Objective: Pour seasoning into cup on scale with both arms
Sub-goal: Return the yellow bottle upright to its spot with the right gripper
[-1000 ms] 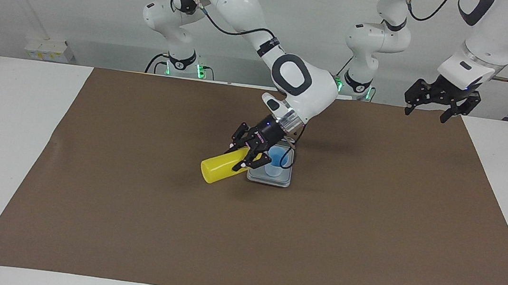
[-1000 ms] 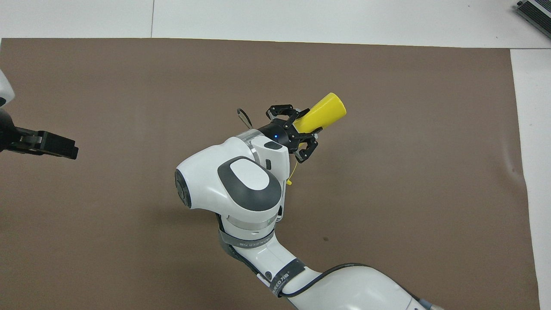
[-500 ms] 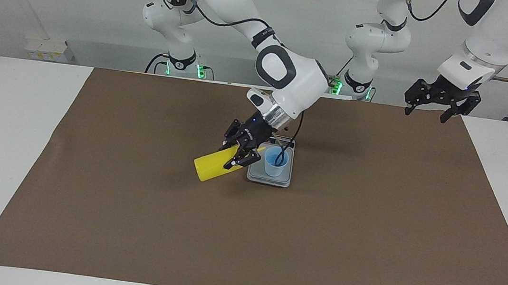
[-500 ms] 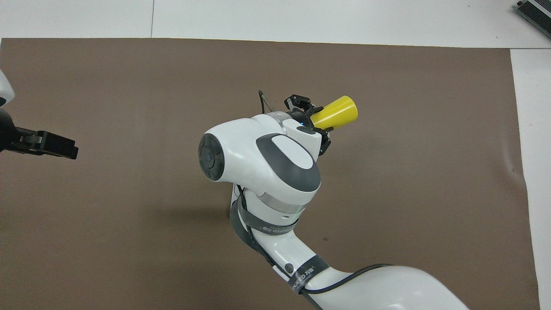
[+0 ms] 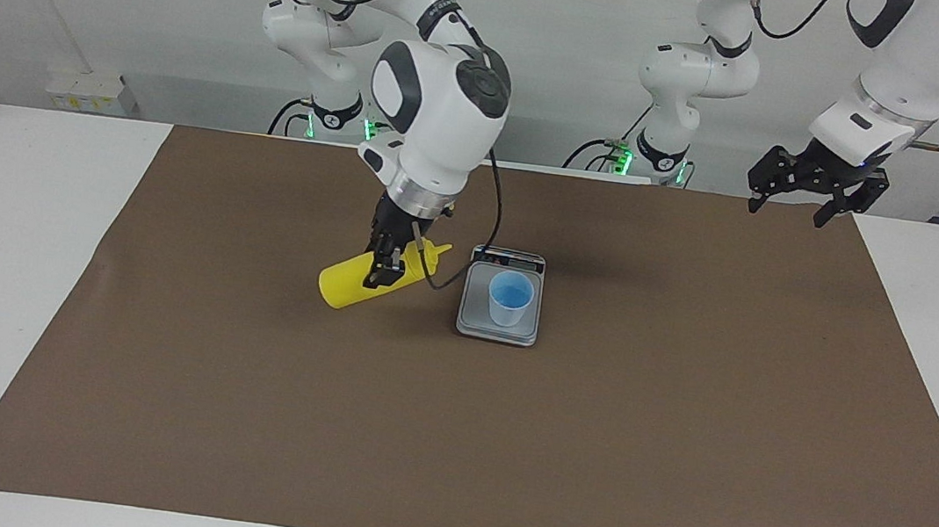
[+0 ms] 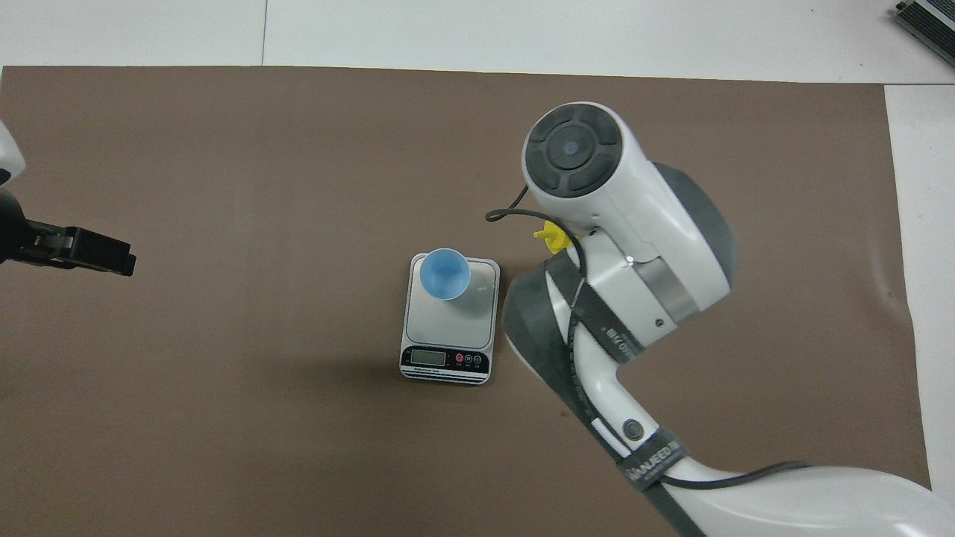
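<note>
Brown paper covers the middle of the white tabletop (image 5: 38, 250), with a pale wall at the robots' end. On the paper the scale (image 5: 501, 296) (image 6: 450, 328) lies flat, its display strip at the end nearer the robots. The cup (image 5: 510, 297) (image 6: 445, 273) stands upright on the weighing plate, toward the end farther from the robots, open and apart from everything else.

Beside the scale, toward the right arm's end of the tabletop, the bottle (image 5: 361, 279) hangs tilted above the paper, its nozzle raised and pointing toward the scale, its base lower and pointing away. Nozzle and cup are apart. In the overhead view only the nozzle tip (image 6: 550, 236) shows, the rest hidden under the arm's wrist.

The right hand (image 5: 386, 261) comes down almost vertically from its wrist and is clenched around the bottle's upper body. A black cable loops from the wrist down past the nozzle.

The left hand (image 5: 805, 191) (image 6: 97, 253) waits in the air over the paper, near the middle of its edge at the left arm's end, fingers spread and grasping nothing.
</note>
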Motion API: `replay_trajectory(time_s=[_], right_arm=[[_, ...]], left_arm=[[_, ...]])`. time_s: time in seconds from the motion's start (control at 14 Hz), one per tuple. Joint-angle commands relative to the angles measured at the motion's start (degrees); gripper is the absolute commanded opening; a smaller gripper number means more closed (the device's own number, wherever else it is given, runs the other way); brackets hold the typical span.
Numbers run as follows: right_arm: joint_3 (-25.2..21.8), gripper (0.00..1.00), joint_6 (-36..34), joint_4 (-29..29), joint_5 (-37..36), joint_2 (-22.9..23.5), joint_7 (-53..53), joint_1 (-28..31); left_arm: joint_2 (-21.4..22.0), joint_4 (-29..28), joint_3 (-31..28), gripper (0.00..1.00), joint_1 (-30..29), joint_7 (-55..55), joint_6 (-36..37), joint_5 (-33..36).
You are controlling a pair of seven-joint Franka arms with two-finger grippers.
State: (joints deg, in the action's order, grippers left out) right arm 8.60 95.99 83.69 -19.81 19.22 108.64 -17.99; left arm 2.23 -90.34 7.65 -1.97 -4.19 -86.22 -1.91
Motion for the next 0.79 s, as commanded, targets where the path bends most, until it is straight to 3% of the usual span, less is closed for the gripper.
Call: replay_trajectory(time_s=[0.0,0.29,0.71], right_arm=[[0.7,0.0,1.8,6.0,10.2,-5.0,-6.9,5.1],[0.7,0.0,4.5,11.6,20.7,-6.7,-9.0,9.8],[0.7,0.0,12.0,24.8,38.1,-11.4,-25.0,21.1]], left_arm=[[0.2,0.1,0.3,1.0,-0.7,-0.7,0.6,0.5],[0.1,0.1,0.3,1.0,-0.7,-0.7,0.6,0.5],[0.2,0.1,0.3,1.0,-0.7,-0.7,0.6,0.5]])
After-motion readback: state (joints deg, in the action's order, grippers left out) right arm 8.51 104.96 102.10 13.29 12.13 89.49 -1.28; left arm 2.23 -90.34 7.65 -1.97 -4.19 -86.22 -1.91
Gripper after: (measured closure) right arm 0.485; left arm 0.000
